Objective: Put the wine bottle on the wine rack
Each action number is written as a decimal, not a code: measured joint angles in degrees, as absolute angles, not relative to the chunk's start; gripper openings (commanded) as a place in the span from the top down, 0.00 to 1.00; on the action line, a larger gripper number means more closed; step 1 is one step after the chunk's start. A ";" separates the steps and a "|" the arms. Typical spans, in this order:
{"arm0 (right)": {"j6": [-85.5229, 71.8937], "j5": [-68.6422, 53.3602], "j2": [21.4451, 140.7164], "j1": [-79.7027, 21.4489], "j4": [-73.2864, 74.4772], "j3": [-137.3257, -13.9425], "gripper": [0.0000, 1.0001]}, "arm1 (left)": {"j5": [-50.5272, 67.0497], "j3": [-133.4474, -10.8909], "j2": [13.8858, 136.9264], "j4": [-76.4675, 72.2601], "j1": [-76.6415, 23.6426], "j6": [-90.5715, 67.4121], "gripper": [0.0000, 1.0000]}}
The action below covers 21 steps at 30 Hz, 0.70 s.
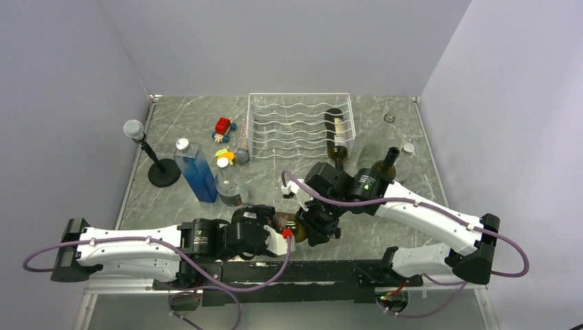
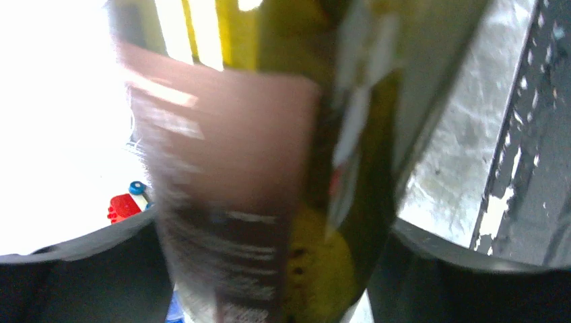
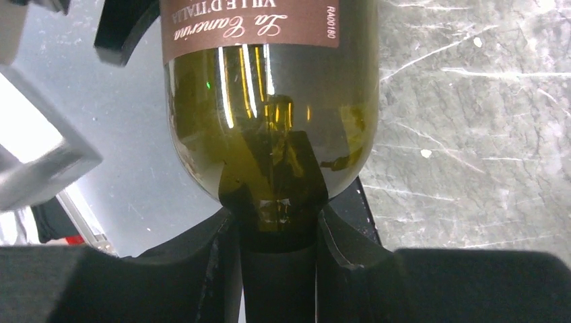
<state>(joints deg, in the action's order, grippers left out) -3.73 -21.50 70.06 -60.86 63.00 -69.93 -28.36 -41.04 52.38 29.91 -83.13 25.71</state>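
Right wrist: glossy olive-green glass wine bottle

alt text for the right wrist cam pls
Right gripper closed on the neck of a green wine bottle, viewed along the bottle from its neck; a brown label runs upside down across the top edge. Grey marbled table fills the right side.

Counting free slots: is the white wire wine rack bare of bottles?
No, one dark glass bottle lies in the rightmost groove of the white wire wine rack, its neck pointing toward the arms.
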 measured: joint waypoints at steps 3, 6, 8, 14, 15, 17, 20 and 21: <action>-5.10 -19.31 70.06 -61.36 63.09 -70.13 1.00 | -30.06 -41.17 52.56 27.33 -83.00 23.27 0.01; -6.61 -15.55 70.04 -61.23 63.40 -70.13 1.00 | -30.87 -41.25 53.34 25.06 -82.96 21.91 0.01; -7.14 -13.78 70.02 -61.17 63.86 -70.13 1.00 | -31.20 -41.28 54.28 24.16 -82.87 21.47 0.01; -8.43 -10.31 69.89 -61.49 65.41 -70.13 1.00 | -31.40 -41.28 56.25 22.92 -82.85 21.45 0.01; -8.62 -9.56 69.71 -61.49 65.69 -70.13 1.00 | -31.38 -41.28 56.25 22.81 -82.85 21.45 0.01; -9.17 -7.90 69.30 -61.49 66.37 -70.13 1.00 | -31.38 -41.28 56.23 22.28 -82.85 21.41 0.01; -10.20 -5.04 68.47 -61.21 67.09 -70.13 1.00 | -31.24 -41.28 56.05 21.87 -82.85 21.28 0.01; -10.59 -4.10 68.14 -61.01 67.13 -70.13 1.00 | -31.16 -41.25 55.96 21.87 -82.85 21.26 0.01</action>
